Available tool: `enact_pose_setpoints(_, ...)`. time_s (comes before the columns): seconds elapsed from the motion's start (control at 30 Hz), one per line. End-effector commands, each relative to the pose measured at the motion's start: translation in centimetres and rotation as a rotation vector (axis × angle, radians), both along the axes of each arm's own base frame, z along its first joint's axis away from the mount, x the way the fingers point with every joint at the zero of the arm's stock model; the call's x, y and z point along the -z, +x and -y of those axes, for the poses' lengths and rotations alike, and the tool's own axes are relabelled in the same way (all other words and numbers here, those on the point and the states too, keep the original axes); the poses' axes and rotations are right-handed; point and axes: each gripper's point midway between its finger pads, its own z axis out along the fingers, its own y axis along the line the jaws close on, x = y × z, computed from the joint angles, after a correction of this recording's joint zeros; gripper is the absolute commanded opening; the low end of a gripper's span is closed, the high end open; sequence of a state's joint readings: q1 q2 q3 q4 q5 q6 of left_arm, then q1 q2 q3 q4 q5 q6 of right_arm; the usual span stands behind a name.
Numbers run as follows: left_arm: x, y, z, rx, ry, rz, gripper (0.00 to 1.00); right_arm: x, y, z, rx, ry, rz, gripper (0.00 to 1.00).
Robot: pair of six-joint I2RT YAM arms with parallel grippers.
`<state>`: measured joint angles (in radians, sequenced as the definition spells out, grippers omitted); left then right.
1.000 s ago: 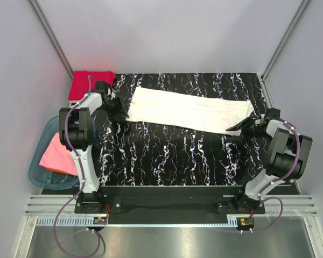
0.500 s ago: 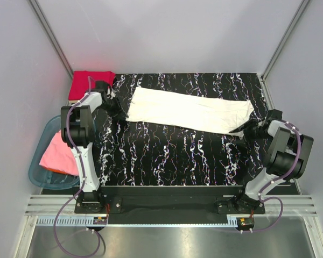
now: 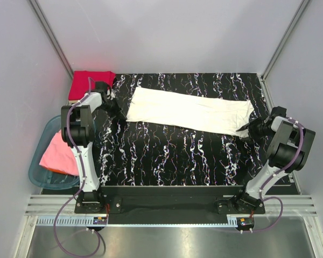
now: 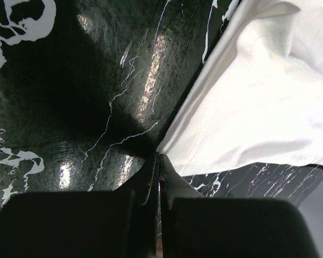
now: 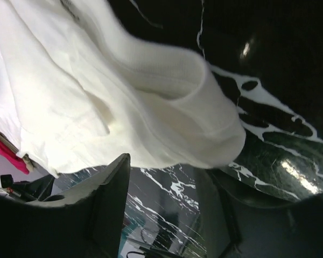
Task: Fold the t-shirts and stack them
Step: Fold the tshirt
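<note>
On the glossy black, white-veined mat: white t-shirt, soft knit, lying as a long strip with stitched hems. Left tool pinched together, tips touching its hem corner. Right tool spread apart at the rolled opposite end. Red t-shirt at the mat's far-left corner; pink t-shirt in the translucent teal tub.

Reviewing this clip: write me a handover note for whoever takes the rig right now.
Left gripper: shut at a corner of the white t-shirt; whether cloth is caught is unclear.
Right gripper: open, at the shirt's other end.
The white t-shirt lies as a long strip across the mat.
Red t-shirt: looks folded, beyond the mat's far-left corner.
Pink t-shirt: in the teal tub.
Left to do: finish white, fold pink, stack all.
</note>
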<state>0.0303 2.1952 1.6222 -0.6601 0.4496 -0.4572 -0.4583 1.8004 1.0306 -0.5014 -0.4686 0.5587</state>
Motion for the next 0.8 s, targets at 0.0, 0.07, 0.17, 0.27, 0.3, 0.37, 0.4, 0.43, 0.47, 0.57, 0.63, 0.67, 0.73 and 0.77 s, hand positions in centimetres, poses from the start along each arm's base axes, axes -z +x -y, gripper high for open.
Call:
enact_pose_setpoints(0.0,0.2,-0.7,-0.5,0.016,0.023,-0.008,0.00,0.6,1.8,2.6,0.043,-0.104,0.014,0.57)
enact_pose_setpoints(0.07,0.5,-1.7,-0.4,0.014,0.018,-0.031,0.00,0.7,3.0,3.3,0.062,-0.117,0.039,0.44)
enact_pose_setpoints(0.17,0.4,-3.1,-0.1,0.018,0.021,-0.050,0.00,0.5,4.9,3.9,0.075,-0.109,0.070,0.28)
enact_pose_setpoints(0.27,0.4,-5.4,0.5,0.022,0.025,-0.080,0.00,0.3,6.6,5.1,0.065,-0.139,0.093,0.17)
enact_pose_setpoints(0.3,-0.2,-5.9,0.8,0.023,0.025,-0.073,0.00,0.2,7.1,5.3,0.060,-0.145,0.099,0.16)
enact_pose_setpoints(0.37,0.4,-8.1,1.6,0.043,0.027,-0.108,0.00,0.1,8.3,6.3,0.048,-0.178,0.117,0.14)
enact_pose_setpoints(0.4,-0.3,-8.6,1.8,0.041,0.031,-0.094,0.00,0.0,9.0,6.7,0.044,-0.188,0.129,0.14)
enact_pose_setpoints(0.43,-0.3,-9.2,2.3,0.047,0.034,-0.095,0.00,0.0,9.4,7.1,0.029,-0.207,0.132,0.13)
enact_pose_setpoints(0.47,0.5,-11.2,2.5,0.043,0.039,-0.137,0.00,-0.3,10.6,7.8,0.027,-0.223,0.152,0.13)
enact_pose_setpoints(0.57,-0.2,-15.2,4.1,0.028,0.025,-0.133,0.00,-0.7,13.4,9.0,0.001,-0.236,0.196,0.13)
enact_pose_setpoints(0.63,0.1,-17.5,6.1,0.048,0.008,-0.137,0.00,-0.8,15.1,9.4,-0.007,-0.225,0.224,0.14)
enact_pose_setpoints(0.67,1.2,-20.0,6.3,0.061,0.019,-0.180,0.00,-0.7,15.6,9.4,-0.008,-0.220,0.230,0.15)
enact_pose_setpoints(0.73,0.7,-22.3,7.8,0.099,0.023,-0.173,0.00,-0.1,16.1,9.7,-0.011,-0.215,0.225,0.20)
enact_pose_setpoints(0.77,1.2,-24.0,7.8,0.106,0.030,-0.200,0.00,-0.5,16.7,10.0,-0.012,-0.223,0.242,0.22)
